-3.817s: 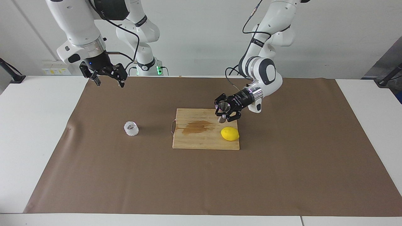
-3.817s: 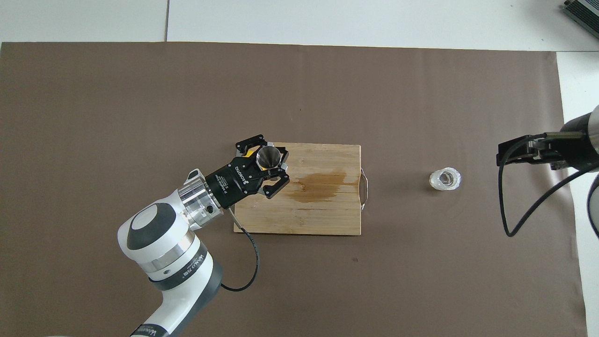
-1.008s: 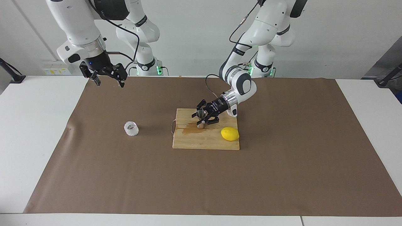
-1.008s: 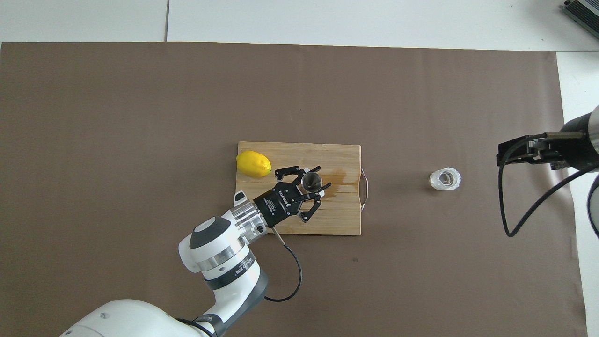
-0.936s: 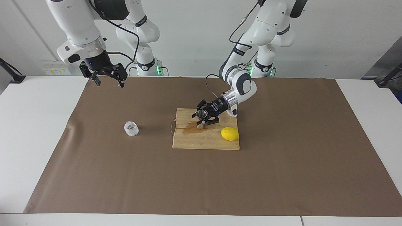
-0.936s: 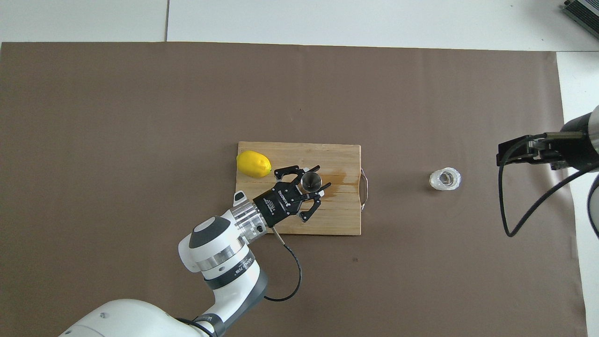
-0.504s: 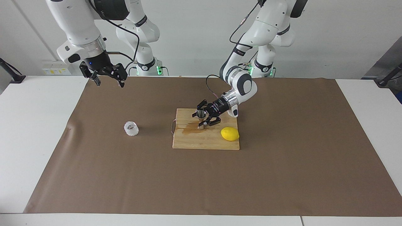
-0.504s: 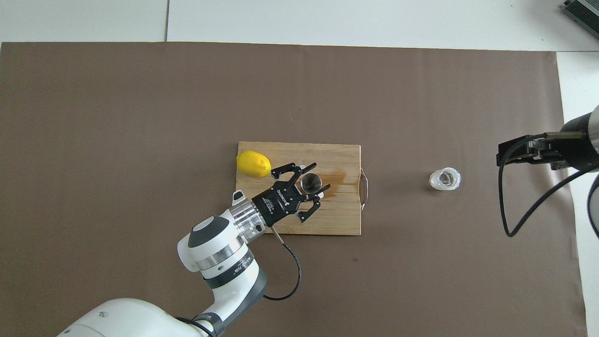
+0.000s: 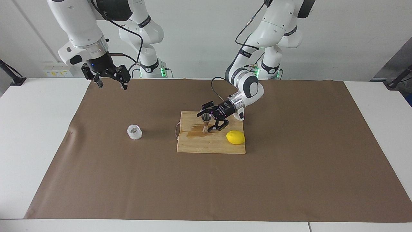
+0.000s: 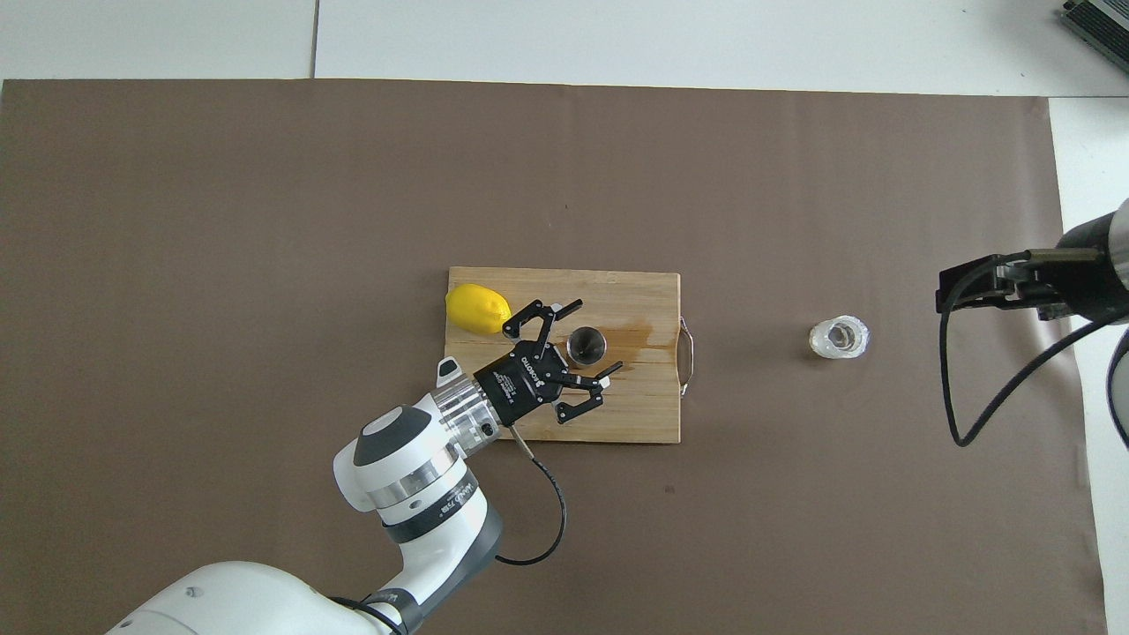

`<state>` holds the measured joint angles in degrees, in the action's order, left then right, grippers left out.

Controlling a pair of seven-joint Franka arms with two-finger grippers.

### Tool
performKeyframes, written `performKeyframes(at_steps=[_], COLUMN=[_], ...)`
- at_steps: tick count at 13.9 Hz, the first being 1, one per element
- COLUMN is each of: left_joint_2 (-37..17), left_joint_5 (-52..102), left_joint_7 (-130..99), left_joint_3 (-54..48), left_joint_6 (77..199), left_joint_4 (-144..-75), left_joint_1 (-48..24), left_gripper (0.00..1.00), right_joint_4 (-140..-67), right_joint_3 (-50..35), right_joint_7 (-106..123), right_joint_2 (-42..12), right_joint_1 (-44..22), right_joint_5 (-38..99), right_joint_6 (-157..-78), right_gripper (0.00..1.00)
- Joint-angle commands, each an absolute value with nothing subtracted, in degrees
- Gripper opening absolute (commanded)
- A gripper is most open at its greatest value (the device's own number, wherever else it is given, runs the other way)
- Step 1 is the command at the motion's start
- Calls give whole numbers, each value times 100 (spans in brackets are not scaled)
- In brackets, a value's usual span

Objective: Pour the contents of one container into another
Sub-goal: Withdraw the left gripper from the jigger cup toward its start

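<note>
Standing upright on the board (image 9: 210, 141) at the centre of the facing view, the jigger (image 9: 205, 121) rests at the edge of a brown stain (image 10: 631, 333), with the left gripper (image 9: 208, 121) spread wide around it, one finger on either side and neither finger touching it. In the overhead view the left gripper (image 10: 583, 344) enters from the lower left of the frame, and the jigger (image 10: 586, 344) shows as a steel ring between its parted fingers. A lemon (image 9: 235, 137) lies on the same board, just right of the gripper in the facing view. The cup (image 9: 134, 132) stands on the brown mat (image 9: 289, 180), left of centre in the facing view and at the right of the overhead view (image 10: 839, 338), well apart from the board. The right gripper (image 9: 110, 84) waits in the air at the upper left of the facing view, its fingers apart and holding nothing.
</note>
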<state>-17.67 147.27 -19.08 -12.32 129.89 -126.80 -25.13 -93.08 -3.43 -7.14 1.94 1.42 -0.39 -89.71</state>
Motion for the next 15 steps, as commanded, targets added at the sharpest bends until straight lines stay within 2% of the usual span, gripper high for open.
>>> performKeyframes(at_steps=[1,10,15], left_joint_2=[-1758,-1547,-1337], left_joint_5=[15091,14520,13484], left_joint_7=[-1688,-1924,-2609], left_joint_3=[-1239,-1239,-1231], left_joint_6=[13209,13834,13974], left_joint_4=[-12630,-12665,-12761], left_joint_1=[-2514,-2408,-2285], left_gripper=[100,100,100], right_joint_4=[-9448,-9457,-9457], right_joint_3=[-378,-387,-387], right_joint_7=[-738,-677,-668], right_joint_2=[334,334,334], right_joint_1=[237,220,211], right_joint_5=[105,114,114], right_joint_6=[-8974,-9000,-9026], right_gripper=[100,100,100])
